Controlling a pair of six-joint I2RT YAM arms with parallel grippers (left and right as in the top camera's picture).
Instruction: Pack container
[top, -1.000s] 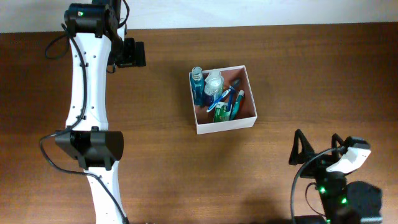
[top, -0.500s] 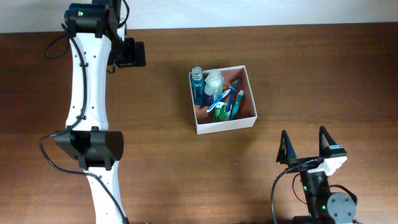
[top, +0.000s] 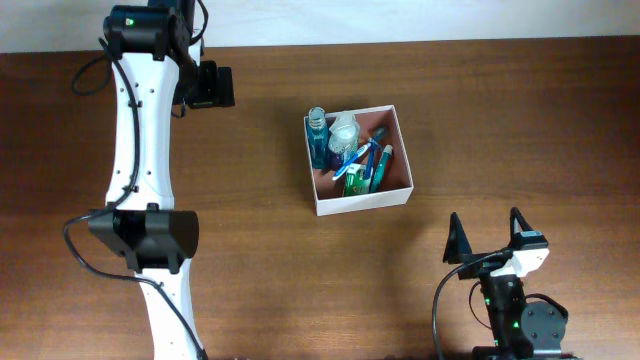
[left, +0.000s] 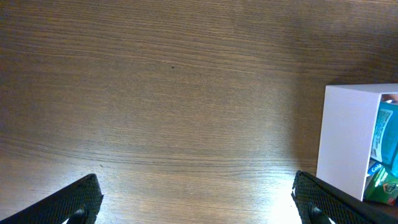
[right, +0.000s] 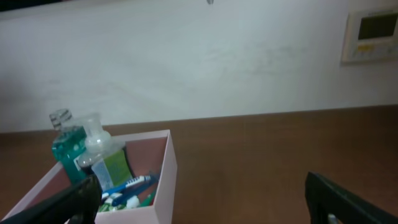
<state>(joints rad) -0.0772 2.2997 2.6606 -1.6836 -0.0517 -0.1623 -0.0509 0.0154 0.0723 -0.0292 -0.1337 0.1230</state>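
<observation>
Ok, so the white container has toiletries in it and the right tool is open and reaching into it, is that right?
Not quite. The container does hold toiletries and the right tool is open, but it isn't reaching in: the overhead view shows it well apart from the container, holding nothing.

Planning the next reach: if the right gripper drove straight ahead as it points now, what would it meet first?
Probably the white wall: the right gripper points level at it across the table; the container sits left of its line, though depth is unclear.

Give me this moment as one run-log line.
container: toiletries inside | left gripper: open, empty | right gripper: open, empty, apart from container
</observation>
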